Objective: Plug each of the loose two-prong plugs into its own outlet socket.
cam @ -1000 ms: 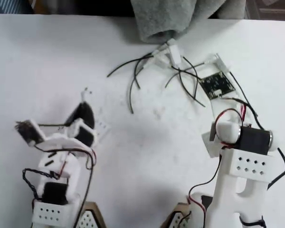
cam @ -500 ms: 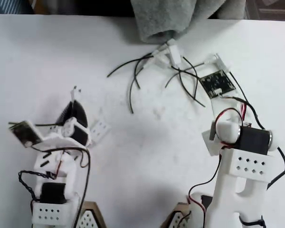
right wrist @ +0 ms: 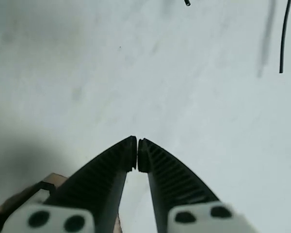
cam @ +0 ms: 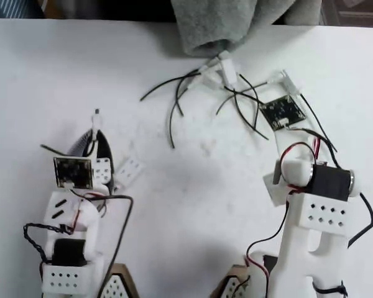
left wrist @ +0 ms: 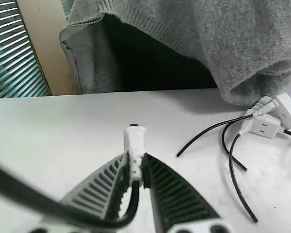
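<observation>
The left pincer (left wrist: pixel 136 160) was clenched on a white plug (left wrist: pixel 135 140), gripping its lower body so that the top stood up beyond the fingertips and its black cord trailed back under the pincer. The plug's prongs were too small to tell apart. The outlet sockets (left wrist: pixel 265 125) lay on the white table (left wrist: pixel 63 141), well ahead of this pincer and off toward the right arm's side, among loose black cords (left wrist: pixel 233 155) and just in front of a grey knit (left wrist: pixel 218 39). The high view showed the same layout, with the plug (cam: pixel 96 116) at the front of the left pincer (cam: pixel 94 133) and the sockets (cam: pixel 219 70) well apart from it. A small white piece (cam: pixel 129 169) lay just beside that pincer, and I could not tell what it was. The right pincer (right wrist: pixel 137 155) was clenched on nothing, with bare table beneath it. By my reading, the step in hand was carrying 1 grasped plug toward a socket, with insertion not yet begun. The next move would call for bringing the plug across to 1 socket, lining its 2 prongs up with the slots, and probably using the right pincer to steady the socket against the push.
</observation>
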You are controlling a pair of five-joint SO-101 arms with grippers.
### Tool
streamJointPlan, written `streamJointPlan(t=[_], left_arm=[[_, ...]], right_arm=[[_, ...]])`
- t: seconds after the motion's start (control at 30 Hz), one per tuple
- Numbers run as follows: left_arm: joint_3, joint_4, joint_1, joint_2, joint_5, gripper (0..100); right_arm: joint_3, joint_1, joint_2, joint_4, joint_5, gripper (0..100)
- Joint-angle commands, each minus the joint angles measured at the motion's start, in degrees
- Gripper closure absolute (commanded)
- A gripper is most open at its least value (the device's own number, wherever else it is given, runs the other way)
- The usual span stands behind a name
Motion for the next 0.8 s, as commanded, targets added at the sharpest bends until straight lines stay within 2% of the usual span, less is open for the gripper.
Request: streamJointPlan(t=[0.0, 0.27, 0.53, 0.6, 0.77], left_arm=[[-0.18, -1.49, -1.36, -0.75, -0.44, 97], [-2.20, 0.18, -6.90, -0.84, -0.44, 97], [-6.59, 6.77, -4.00, -0.48, 0.26, 98], [-7.21, 8.70, -3.47, -0.48, 2.29, 98], [-12.31, 15.56, -2.33, -0.48, 3.43, 98]], right_arm=[[0.62, 0.40, -1.10, -0.57, 0.44, 97.9], [0.70, 0.40, -1.10, -0.22, 0.00, 97.9], [3.69, 0.40, -1.10, -0.31, 0.00, 97.9], [5.36, 0.40, -1.10, -0.48, 0.00, 97.9], [8.35, 0.40, -1.10, -0.57, 0.00, 97.9]])
